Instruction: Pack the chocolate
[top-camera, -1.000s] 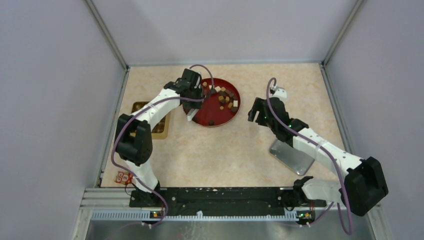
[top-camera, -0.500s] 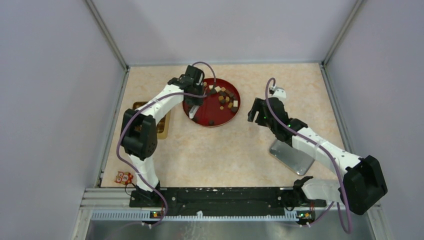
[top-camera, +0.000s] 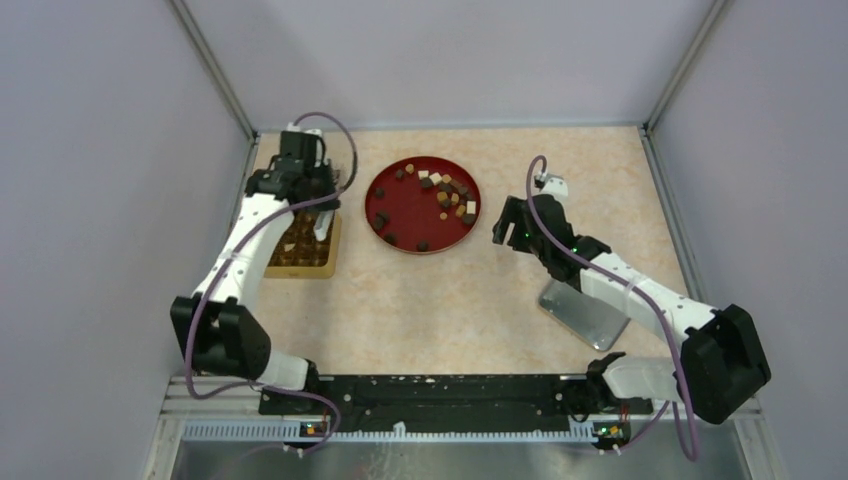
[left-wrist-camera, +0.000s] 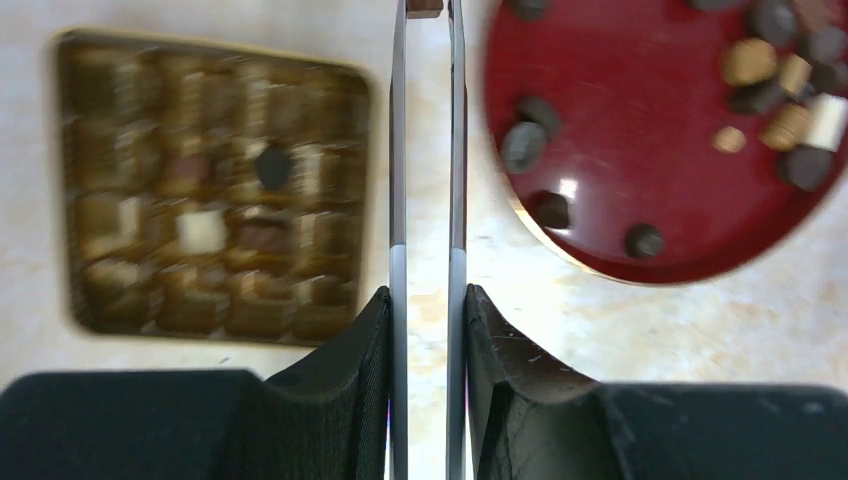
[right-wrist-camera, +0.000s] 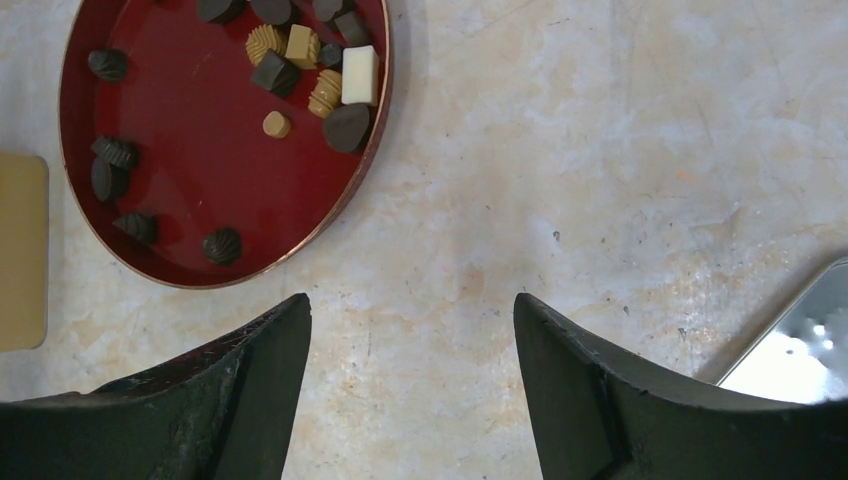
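Your left gripper (top-camera: 322, 226) pinches one chocolate (left-wrist-camera: 425, 7) by its sides; right gripper (right-wrist-camera: 410, 305) gapes, empty. Likely light, brittle, slippery: squeeze gently, mid-body.

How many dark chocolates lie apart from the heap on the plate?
6 chocolates, in the plate's left half: two toward the back, apart from each other, two together at the left rim, two near the front.

The plate (top-camera: 410, 205) sits upper centre, chocolate (top-camera: 452, 195) on it mostly toward its right. The box (top-camera: 300, 262) lies left of it, holding a few pieces; the lid (top-camera: 585, 312) lies lower right.
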